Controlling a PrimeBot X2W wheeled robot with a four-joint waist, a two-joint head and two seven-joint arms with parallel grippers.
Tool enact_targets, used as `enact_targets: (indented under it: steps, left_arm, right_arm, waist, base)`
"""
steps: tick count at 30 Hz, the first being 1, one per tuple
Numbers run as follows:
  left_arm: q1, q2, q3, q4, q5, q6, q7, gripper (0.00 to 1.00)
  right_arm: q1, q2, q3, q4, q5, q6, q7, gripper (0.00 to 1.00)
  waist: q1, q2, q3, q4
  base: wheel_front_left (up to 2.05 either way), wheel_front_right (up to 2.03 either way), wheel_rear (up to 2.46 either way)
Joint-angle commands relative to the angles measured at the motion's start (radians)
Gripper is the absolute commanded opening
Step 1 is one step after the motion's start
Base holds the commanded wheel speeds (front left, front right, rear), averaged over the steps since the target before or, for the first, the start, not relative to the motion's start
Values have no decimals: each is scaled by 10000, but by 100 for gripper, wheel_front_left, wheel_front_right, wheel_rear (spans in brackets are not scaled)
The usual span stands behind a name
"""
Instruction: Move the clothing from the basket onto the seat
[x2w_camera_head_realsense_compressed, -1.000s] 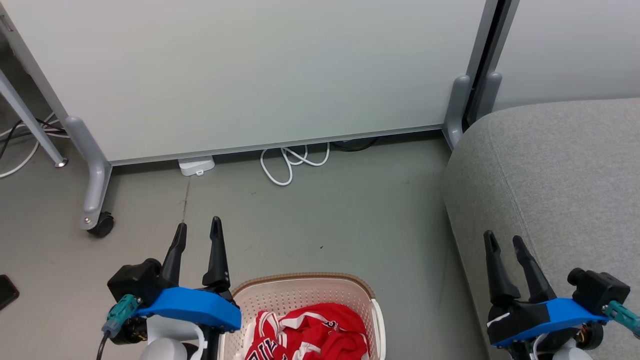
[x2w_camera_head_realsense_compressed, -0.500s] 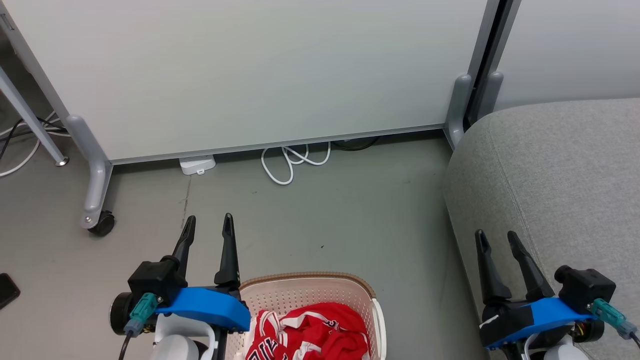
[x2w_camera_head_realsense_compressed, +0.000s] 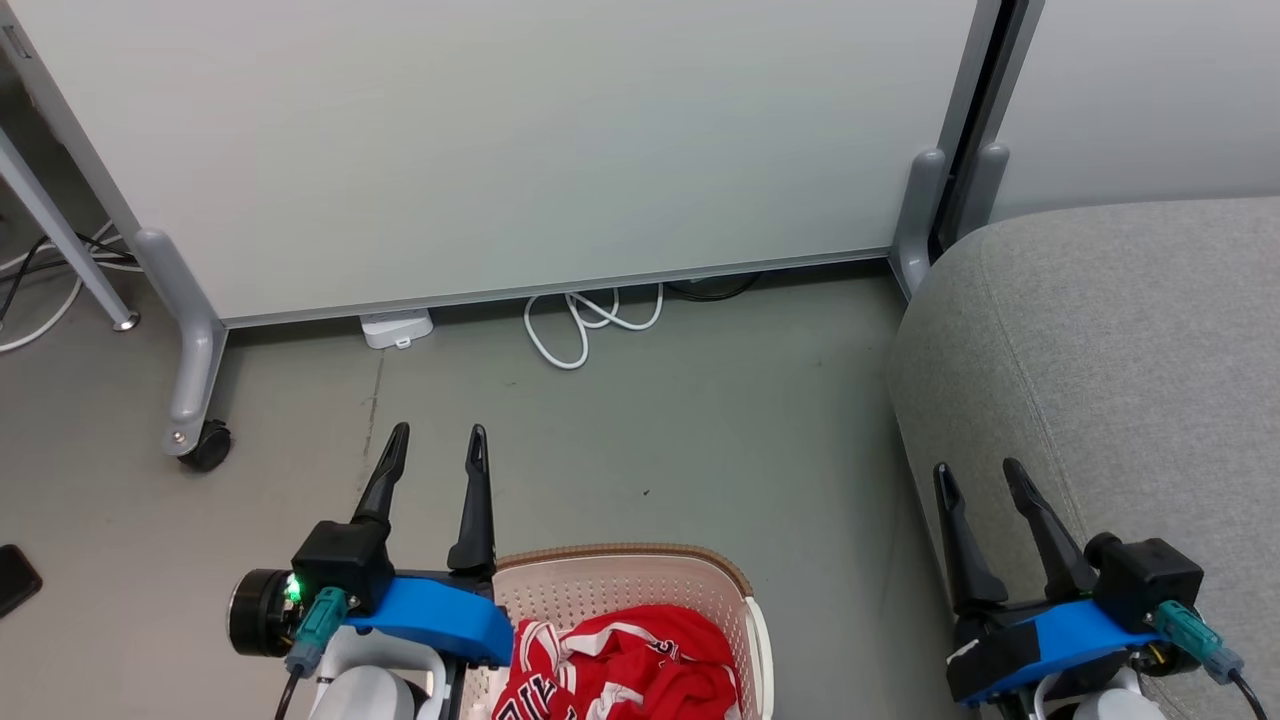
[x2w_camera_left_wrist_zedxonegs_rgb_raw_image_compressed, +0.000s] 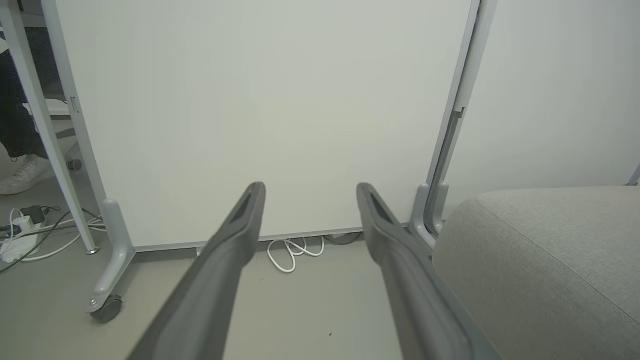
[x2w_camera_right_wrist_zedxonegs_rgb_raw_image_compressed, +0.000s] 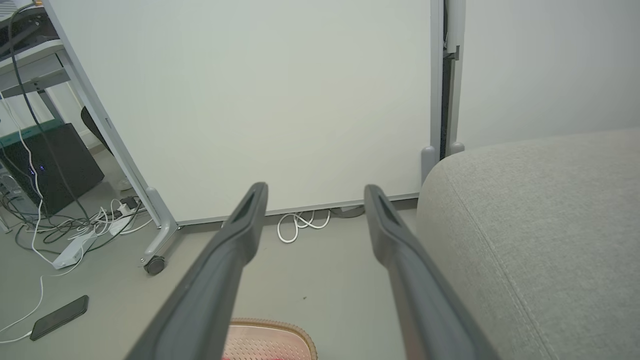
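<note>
Red crumpled clothing (x2w_camera_head_realsense_compressed: 630, 670) lies in cream perforated plastic basket (x2w_camera_head_realsense_compressed: 620, 552), head view 6 o'clock, on grey floor (x2w_camera_head_realsense_compressed: 700, 440).

Left gripper (x2w_camera_head_realsense_compressed: 439, 430) at 7 o'clock, just beside basket rim: fingers spread, empty, likely staged for downward reach.

Right gripper (x2w_camera_head_realsense_compressed: 976, 467) at 4 o'clock, spread, empty, by edge of light-grey woven-fabric seat (x2w_camera_head_realsense_compressed: 1100, 340), itself at 3 o'clock.

White partition panel (x2w_camera_head_realsense_compressed: 500, 150) and coiled white cable (x2w_camera_head_realsense_compressed: 590, 325) at 12 o'clock, close together. Basket-to-seat path looks unobstructed.

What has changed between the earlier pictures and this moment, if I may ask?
The left gripper has shifted rightward and a little up the head view, toward the basket. The right gripper has shifted slightly leftward, by the edge of the seat. Nothing was taken hold of or let go. Both grippers stay open and empty, and the clothing lies in the basket as before.
</note>
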Motion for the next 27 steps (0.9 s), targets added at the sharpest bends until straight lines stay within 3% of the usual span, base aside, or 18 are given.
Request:
enact_targets:
  steps: [1, 18, 27]
  left_arm:
    - [-183, 35, -64, -8, 238, -37, -86, 100]
    - [-211, 39, -363, 114, 1211, 47, -397, 100]
    - [-202, 37, -366, 156, 1066, 13, -394, 100]
  right_arm:
    - [-168, -56, 26, 12, -226, 23, -77, 100]
    - [-183, -60, 189, 72, -1409, 27, -391, 100]
    - [-169, -59, 181, 83, -1388, 26, -388, 100]
  waist:
    - [0, 0, 2, 8]
    - [0, 0, 21, 38]
    - [0, 0, 24, 54]
  base:
    - [0, 0, 0]
    - [0, 0, 0]
    - [0, 0, 0]
